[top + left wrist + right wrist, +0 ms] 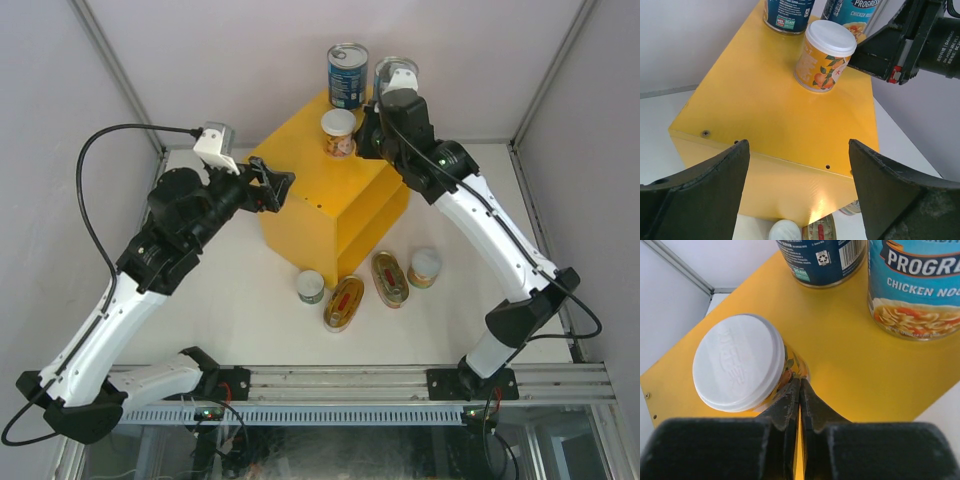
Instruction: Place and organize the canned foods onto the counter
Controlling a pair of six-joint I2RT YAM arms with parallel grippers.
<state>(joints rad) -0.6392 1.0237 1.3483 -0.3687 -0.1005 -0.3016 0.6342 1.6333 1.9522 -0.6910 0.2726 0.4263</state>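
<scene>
My right pincer (799, 390) is shut tight and empty, with the small can (739, 361) just beside it at ten o'clock.

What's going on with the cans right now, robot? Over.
Left gripper open, empty, over the counter edge. Right gripper shut, empty, beside the small white-lidded can on top. Two tall cans up too; four cans on the table. Nothing blocking.

Mostly hidden behind right arm (470, 205), second tall blue can (391, 66), labels on oval tins (344, 303) seemingly too small to read
</scene>
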